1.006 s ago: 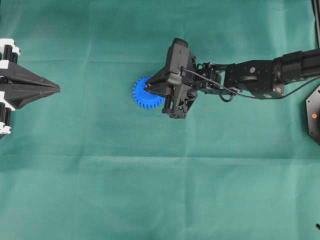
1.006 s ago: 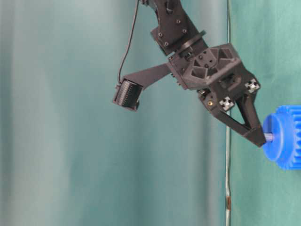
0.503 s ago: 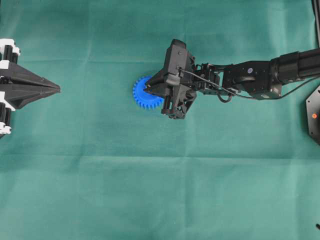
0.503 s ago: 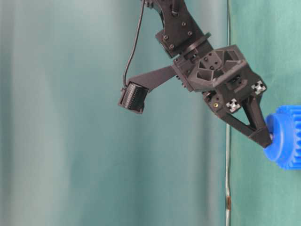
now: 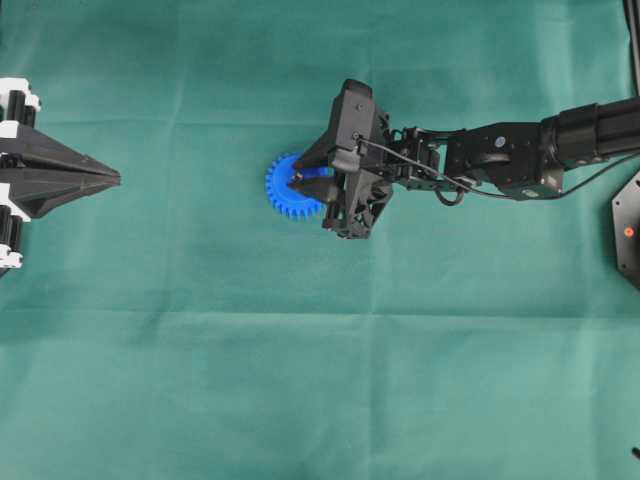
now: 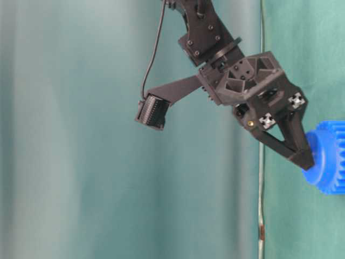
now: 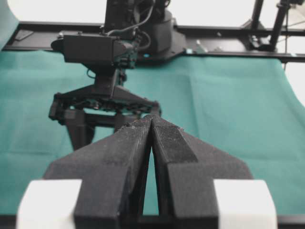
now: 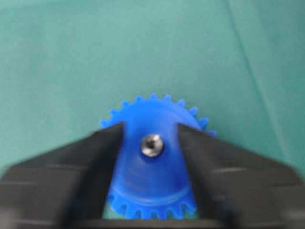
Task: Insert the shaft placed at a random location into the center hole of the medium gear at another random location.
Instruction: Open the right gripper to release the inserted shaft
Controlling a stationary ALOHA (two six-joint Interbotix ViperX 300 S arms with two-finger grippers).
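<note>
The blue medium gear (image 5: pixel 284 190) (image 6: pixel 330 159) lies flat on the green cloth. In the right wrist view the silvery shaft (image 8: pixel 151 145) sits end-on in the middle of the gear's (image 8: pixel 153 180) hub and fills the center hole. My right gripper (image 5: pixel 298 184) (image 6: pixel 307 159) (image 8: pixel 151 131) hangs low over the hub, open, one finger on each side of the shaft and clear of it. My left gripper (image 5: pixel 114 179) (image 7: pixel 151 119) rests at the far left, shut and holding nothing.
Green cloth covers the whole table. A black fixture (image 5: pixel 628 228) sits at the right edge. The right arm (image 5: pixel 500 158) stretches in from the right. A black frame rail (image 7: pixel 228 42) runs along the far side.
The right jaws have spread apart and let go of the shaft. It stuck out of the hub a second ago and now sits down in the hole. The left arm is still.
</note>
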